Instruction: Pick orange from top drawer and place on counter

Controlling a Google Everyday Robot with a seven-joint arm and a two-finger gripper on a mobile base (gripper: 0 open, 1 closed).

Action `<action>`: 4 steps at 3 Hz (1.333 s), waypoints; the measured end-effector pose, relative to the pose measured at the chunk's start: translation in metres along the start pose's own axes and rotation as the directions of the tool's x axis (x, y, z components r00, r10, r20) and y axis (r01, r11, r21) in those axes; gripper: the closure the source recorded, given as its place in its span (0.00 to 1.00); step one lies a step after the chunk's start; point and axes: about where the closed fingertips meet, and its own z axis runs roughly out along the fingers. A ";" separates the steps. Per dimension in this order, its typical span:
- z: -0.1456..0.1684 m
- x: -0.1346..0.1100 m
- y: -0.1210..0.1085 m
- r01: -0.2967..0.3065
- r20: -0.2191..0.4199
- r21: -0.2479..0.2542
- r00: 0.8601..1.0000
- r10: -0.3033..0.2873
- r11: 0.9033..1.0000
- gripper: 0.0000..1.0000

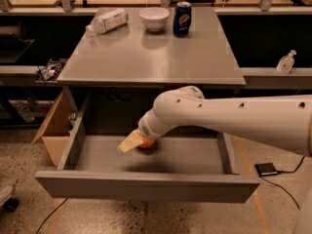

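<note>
Tabletop (156, 62): plain grey, slightly glossy. Drawer (146, 186): matching grey, unpatterned. Orange (147, 143): orange skin. Gripper (129, 143): pale cream, in the drawer just left of the orange. Arm (234, 118): off-white. At the far side of the tabletop: white bowl (154, 18), dark blue can (182, 18), clear bottle (108, 21) with white label.
</note>
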 end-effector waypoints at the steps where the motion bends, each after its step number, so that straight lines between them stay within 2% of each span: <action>1: 0.000 0.000 0.001 0.002 -0.001 -0.001 1.000 -0.002 1.000 0.18; 4: 0.001 0.000 0.003 0.006 -0.003 -0.004 1.000 -0.006 1.000 0.88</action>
